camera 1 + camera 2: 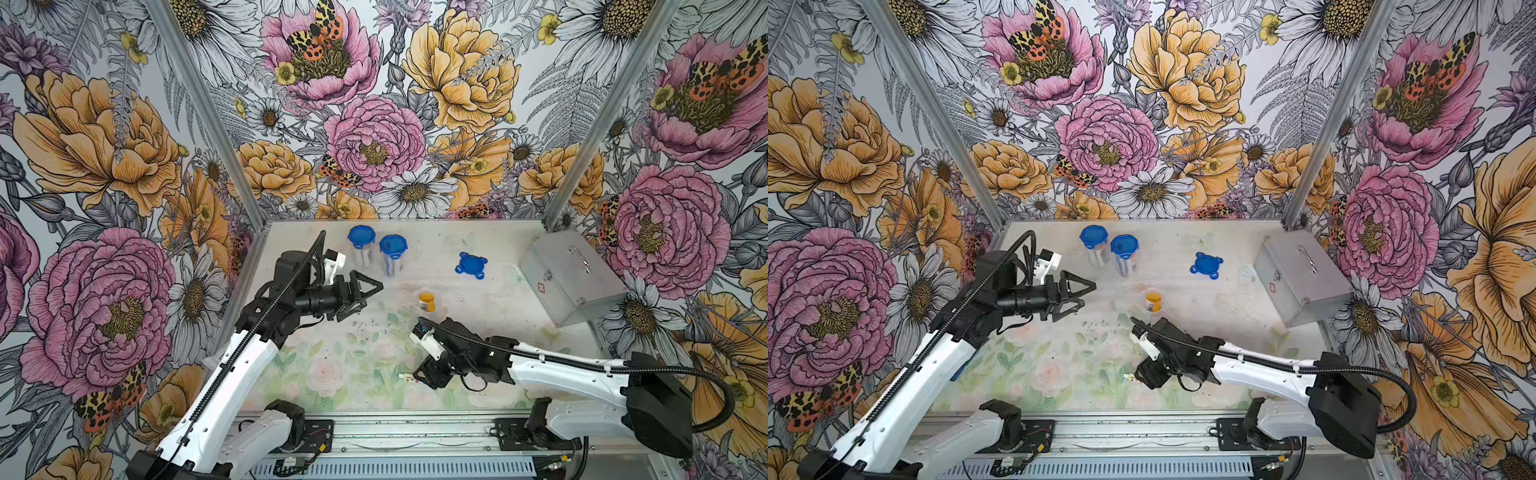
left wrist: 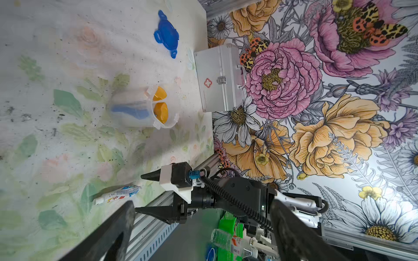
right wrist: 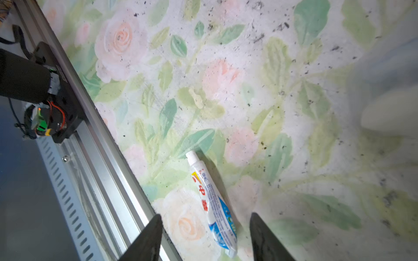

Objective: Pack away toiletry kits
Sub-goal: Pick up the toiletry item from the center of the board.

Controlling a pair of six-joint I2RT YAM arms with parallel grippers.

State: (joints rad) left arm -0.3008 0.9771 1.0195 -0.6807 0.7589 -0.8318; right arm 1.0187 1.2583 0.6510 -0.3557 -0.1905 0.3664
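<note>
A white-blue toothpaste tube lies flat near the table's front edge, and its cap end pokes out from under my right arm. My right gripper is low over it, open, with the tube's tail end between the fingers, untouched. Mid-table stands an open clear cup holding a blue toothbrush and an orange-capped bottle. My left gripper hovers open and empty to the cup's left. A loose blue lid lies behind the cup. Two lidded cups stand at the back.
A silver metal case with a handle sits shut at the right edge of the table. The aluminium rail runs along the front edge, close to the toothpaste tube. Floral walls close in the back and both sides.
</note>
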